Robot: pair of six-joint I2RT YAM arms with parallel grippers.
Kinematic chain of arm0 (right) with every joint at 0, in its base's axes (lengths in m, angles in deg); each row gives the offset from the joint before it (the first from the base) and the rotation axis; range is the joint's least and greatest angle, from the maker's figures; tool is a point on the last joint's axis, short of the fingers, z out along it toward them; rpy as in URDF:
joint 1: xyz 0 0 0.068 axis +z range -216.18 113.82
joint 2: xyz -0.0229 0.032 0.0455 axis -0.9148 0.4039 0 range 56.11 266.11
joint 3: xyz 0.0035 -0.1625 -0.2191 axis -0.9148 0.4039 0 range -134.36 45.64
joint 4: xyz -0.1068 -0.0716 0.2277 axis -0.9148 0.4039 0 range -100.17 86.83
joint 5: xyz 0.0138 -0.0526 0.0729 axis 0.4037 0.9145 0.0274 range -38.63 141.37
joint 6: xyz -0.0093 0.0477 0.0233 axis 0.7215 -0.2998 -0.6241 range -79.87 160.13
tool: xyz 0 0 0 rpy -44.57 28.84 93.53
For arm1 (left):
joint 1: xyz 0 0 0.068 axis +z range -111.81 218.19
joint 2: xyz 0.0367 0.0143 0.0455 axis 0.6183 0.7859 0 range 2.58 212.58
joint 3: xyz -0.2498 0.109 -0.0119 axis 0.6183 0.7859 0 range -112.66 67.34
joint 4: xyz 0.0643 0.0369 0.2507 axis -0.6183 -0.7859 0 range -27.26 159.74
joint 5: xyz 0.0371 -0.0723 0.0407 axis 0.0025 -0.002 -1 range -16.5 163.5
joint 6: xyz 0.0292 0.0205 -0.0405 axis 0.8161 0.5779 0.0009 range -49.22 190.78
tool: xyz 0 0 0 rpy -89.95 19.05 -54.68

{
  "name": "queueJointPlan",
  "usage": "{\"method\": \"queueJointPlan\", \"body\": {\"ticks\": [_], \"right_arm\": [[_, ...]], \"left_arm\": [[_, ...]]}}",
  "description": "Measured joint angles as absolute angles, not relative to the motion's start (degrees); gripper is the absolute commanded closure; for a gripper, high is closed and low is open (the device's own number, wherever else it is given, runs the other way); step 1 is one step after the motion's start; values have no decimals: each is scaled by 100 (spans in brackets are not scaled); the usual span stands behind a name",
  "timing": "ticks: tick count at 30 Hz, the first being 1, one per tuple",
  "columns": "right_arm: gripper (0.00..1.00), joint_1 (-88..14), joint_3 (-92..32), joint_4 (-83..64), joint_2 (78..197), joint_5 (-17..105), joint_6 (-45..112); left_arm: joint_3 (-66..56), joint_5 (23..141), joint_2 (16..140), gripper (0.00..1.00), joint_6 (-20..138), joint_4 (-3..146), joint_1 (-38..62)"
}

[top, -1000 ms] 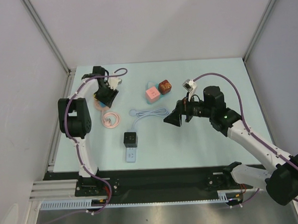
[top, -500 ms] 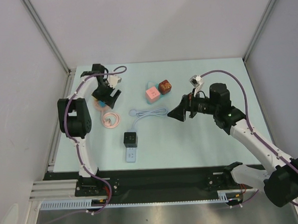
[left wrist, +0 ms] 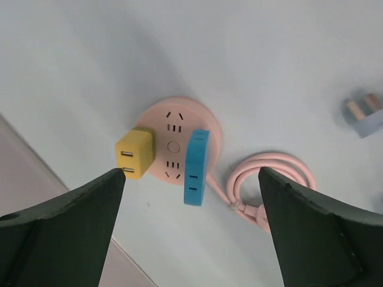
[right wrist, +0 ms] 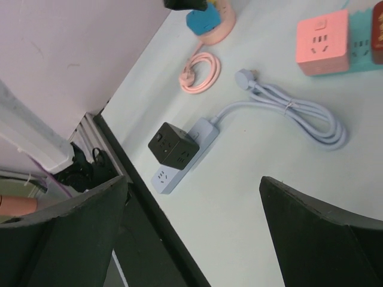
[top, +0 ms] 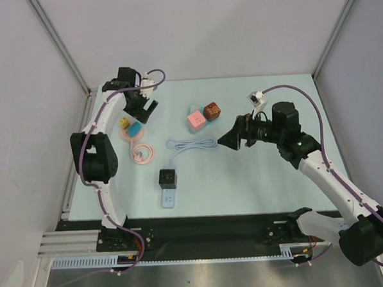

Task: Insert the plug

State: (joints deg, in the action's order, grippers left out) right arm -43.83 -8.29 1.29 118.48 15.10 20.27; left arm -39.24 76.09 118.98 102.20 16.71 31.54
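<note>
Left gripper [top: 143, 110] hangs over the far-left part of the table [top: 259, 95], jaws spread wide and carrying nothing. Its wrist camera looks straight down between the fingers at the pink round socket hub [left wrist: 175, 140], so that's my landmark.

Two plugs sit on the hub's face, a yellow cube plug [left wrist: 135, 155] at one edge and a blue flat plug [left wrist: 195, 167] just beside it. Both look pressed down flat, but I can't see the pins, so I won't swear they're fully home. I read this open hover as a checking stance: clear of the hub and high enough to show its whole face.

The hub's own pink cord [top: 136, 156] lies coiled just on the near side of it, out of the way.

Right gripper [top: 228, 141] is well to the right of the hub. It's also open and empty, held tilted above the table. Its camera takes in a loose lavender plug [right wrist: 244, 76], lying free to the hub's right and plugged into nothing. That plug's cable runs back to a lavender power strip [right wrist: 170, 176] nearer the arm bases, with a black cube adapter [right wrist: 172, 146] sitting on the strip.

A pink cube socket [top: 196, 121] stands right of the hub, well apart.

If any plug remains to insert, my guess is the lavender one, and the right arm is better placed for it.
</note>
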Motion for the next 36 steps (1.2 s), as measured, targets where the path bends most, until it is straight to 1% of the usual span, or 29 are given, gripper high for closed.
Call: {"method": "queueJointPlan", "body": {"ticks": [4, 7, 10, 12, 14, 18, 22, 26, 31, 36], "right_arm": [[0, -4394, -1216, 570, 11813, 1910, 2038], [0, -4392, -1492, 955, 11754, 2428, 1931], [0, -4422, -1682, 1314, 11590, 3027, 1798], [0, -4459, -1719, 1434, 11439, 3260, 1739], [0, -4481, -1719, 1545, 11268, 3457, 1643], [0, -4492, -1719, 1674, 10973, 3785, 1440], [0, -4492, -1706, 1753, 10766, 4087, 1221], [0, -4494, -1645, 1788, 10704, 4246, 1059], [0, -4512, -1590, 1829, 10704, 4329, 965], [0, -4569, -1590, 1823, 10628, 4349, 967]], "left_arm": [[-3706, 7526, 10906, 0, 9999, 2250, 2693], [-2938, 7687, 9590, 0, 9546, 3168, 2083], [-2206, 8153, 8340, 0, 8419, 4007, 1803], [-1795, 8474, 7662, 0, 7466, 4536, 1842], [-1380, 9119, 7207, 0, 6701, 5102, 1939], [-578, 10417, 6790, 0, 5857, 5705, 1816], [272, 10996, 6716, 0, 5669, 5625, 1694], [668, 11029, 6456, 0, 5693, 5308, 1694], [644, 10946, 5924, 0, 5835, 5225, 1694], [578, 10900, 5760, 0, 5888, 5227, 1694]]}}
